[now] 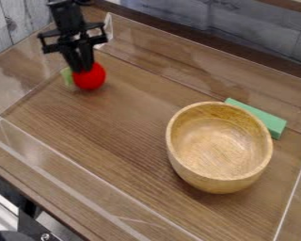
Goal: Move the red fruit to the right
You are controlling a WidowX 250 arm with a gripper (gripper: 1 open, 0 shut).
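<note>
Gripper (79, 65) points down at the table's (116, 132) far-left corner, about 10 o'clock from the bowl (220, 146). Fingers look drawn in close together, tips at the top-left of the fruit (89, 76). Looks like a pinch on the fruit's red top, but contact is hidden by the fingers, so can't confirm a hold. Fruit is red and round, with a bit of green leaf showing on its left side. It looks to be sitting on the wood; can't tell if it's lifted. Bowl is wooden, upright, at about 4 o'clock from the fruit, well apart. Green block (261, 117) lies flat just beside the bowl's rim at 1 o'clock, partly hidden behind it. A clear wall (15, 38) runs around the tabletop.
</note>
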